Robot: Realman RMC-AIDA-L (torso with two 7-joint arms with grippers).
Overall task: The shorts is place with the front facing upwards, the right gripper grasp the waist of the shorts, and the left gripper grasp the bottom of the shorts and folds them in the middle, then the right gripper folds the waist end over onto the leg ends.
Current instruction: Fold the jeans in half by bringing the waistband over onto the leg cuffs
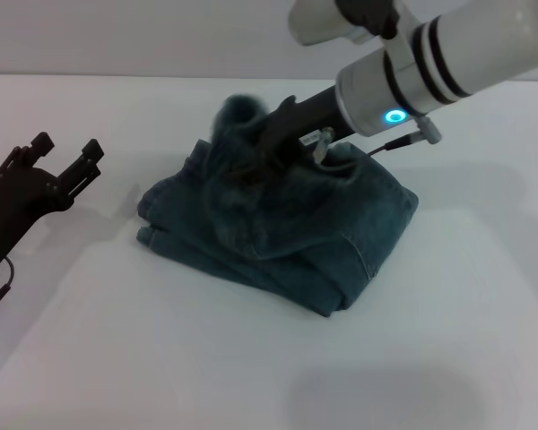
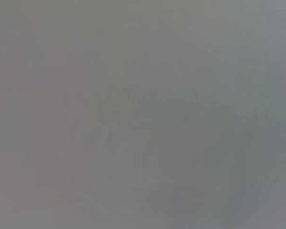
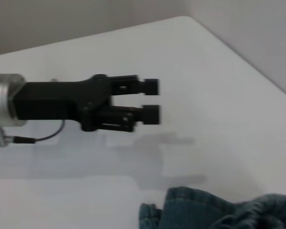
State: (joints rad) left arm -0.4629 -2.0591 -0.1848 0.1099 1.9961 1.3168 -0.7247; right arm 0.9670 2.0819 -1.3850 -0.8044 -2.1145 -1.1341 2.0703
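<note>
Around right tool (image 1: 267, 143), bunched shorts (image 1: 287, 237), being let go.

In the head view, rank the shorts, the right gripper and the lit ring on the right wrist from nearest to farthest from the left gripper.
1. shorts, mid-table, nearest the left gripper.
2. right gripper, atop the shorts.
3. lit ring, farther up the right wrist.

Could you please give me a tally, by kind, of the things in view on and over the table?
Shorts: 1, the shorts, folded in a heap.
Hands: 2, the left hand, open and off to the side, and the right hand, in the denim.
Tables: 1, the white table.
Total: 4.
</note>
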